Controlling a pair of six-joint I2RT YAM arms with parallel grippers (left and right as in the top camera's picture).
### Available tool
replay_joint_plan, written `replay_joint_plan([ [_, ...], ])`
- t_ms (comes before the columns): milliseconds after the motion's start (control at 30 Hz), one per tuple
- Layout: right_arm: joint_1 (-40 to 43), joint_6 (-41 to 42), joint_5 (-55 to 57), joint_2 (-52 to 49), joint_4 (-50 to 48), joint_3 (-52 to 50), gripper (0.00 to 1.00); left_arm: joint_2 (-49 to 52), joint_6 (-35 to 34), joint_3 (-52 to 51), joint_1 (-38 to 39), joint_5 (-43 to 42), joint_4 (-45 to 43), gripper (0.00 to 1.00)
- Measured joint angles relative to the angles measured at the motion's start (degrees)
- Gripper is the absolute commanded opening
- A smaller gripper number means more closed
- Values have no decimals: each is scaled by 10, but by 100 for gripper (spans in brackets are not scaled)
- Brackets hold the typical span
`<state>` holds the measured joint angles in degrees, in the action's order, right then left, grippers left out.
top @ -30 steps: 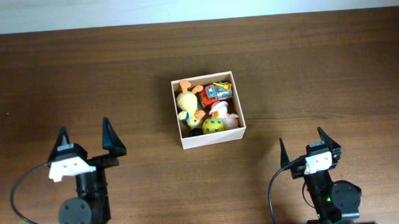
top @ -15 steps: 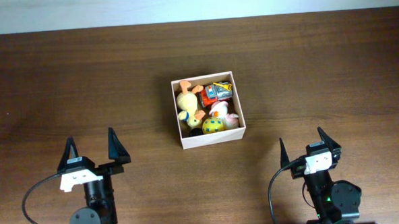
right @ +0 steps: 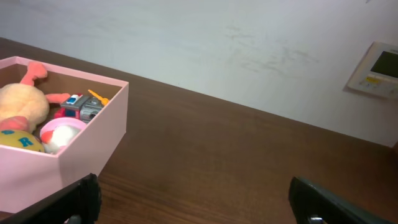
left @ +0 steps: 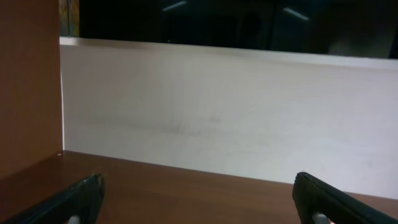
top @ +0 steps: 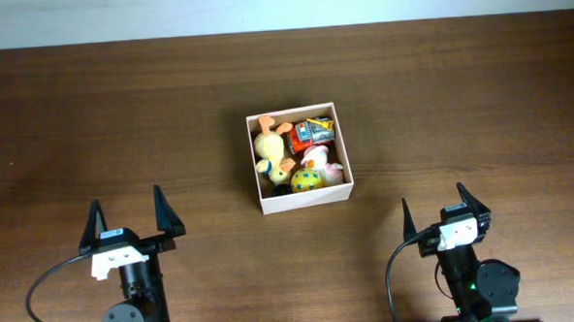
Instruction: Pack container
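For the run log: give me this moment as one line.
task: packing | box: mid-table, toys inside | left fingers: open, empty | right fingers: open, empty | contact: none

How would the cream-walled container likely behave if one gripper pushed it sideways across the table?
The container would probably slide rather than tip, since it sits low and wide on the smooth wooden table. Its thin walls look like card, so they may flex under a push. With only small toys inside, it is likely light.
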<state>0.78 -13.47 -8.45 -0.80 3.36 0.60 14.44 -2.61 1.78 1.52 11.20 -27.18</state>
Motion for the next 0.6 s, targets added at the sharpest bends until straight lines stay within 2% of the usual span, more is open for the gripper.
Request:
replay_joint_plan([
  [267, 0, 0, 0, 0, 0, 0, 99, 0, 1, -8, 0, -1, 3, 99],
  [600, 0, 0, 0, 0, 0, 0, 99, 0, 1, -9, 0, -25, 72, 99],
])
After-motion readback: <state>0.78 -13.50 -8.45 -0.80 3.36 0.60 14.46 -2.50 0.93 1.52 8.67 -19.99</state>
